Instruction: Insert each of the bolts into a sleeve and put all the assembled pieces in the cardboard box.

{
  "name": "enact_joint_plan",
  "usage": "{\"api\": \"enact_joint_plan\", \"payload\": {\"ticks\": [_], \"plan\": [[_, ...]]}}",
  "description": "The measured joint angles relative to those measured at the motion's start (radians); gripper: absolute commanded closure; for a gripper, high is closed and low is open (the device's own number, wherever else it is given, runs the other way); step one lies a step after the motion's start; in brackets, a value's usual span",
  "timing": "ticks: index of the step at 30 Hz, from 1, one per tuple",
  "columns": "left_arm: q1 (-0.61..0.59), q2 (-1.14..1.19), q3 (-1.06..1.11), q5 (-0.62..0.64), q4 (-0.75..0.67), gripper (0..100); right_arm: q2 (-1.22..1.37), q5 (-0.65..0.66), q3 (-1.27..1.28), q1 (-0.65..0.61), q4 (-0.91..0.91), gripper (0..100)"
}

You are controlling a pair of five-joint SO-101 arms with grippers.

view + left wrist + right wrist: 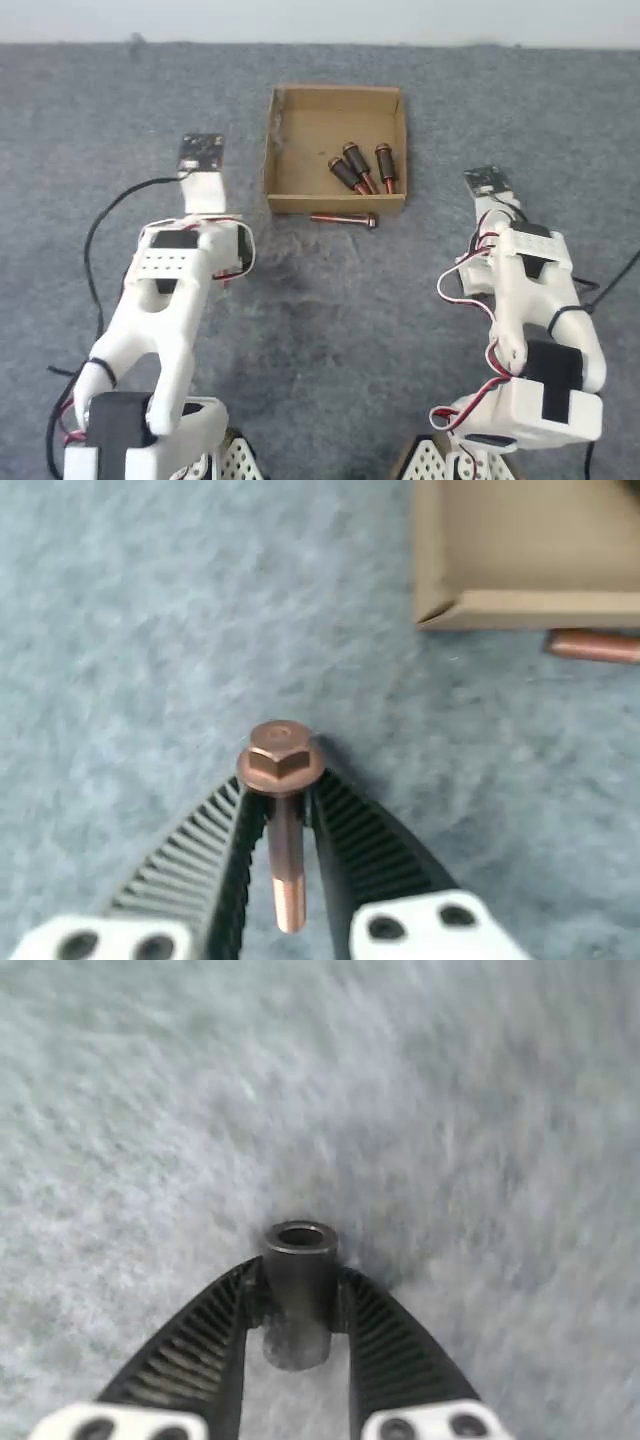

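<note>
While three assembled pieces [360,168] lie in the box [330,203] | left gripper [283,792] clamps a bolt [282,758] by its shank, head past the tips | right gripper [300,1278] pinches a sleeve [300,1250], bore mouth clear, likely to take that bolt | spare bolt [343,218] lies just outside the box

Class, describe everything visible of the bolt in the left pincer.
The bolt looks like copper-coloured metal: a hexagonal head on a round flange and a smooth, straight shank. The left pincer is shut on the shank just behind the head, ribbed black fingers touching both sides. The head juts past their tips over grey carpet, apart from the cardboard box.
</note>
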Motion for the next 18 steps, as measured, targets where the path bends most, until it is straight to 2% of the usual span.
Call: {"api": "enact_joint_plan", "payload": {"ticks": [6, 18], "plan": [[-0.061, 0.000, 0.002, 0.009, 0.000, 99, 0.002, 0.035, -0.023, -0.040, -0.193, 99.2], [-0.063, -0.012, 0.020, 0.006, 0.000, 99, 0.002, 0.035, 0.038, -0.091, -0.770, 99.2]]}}
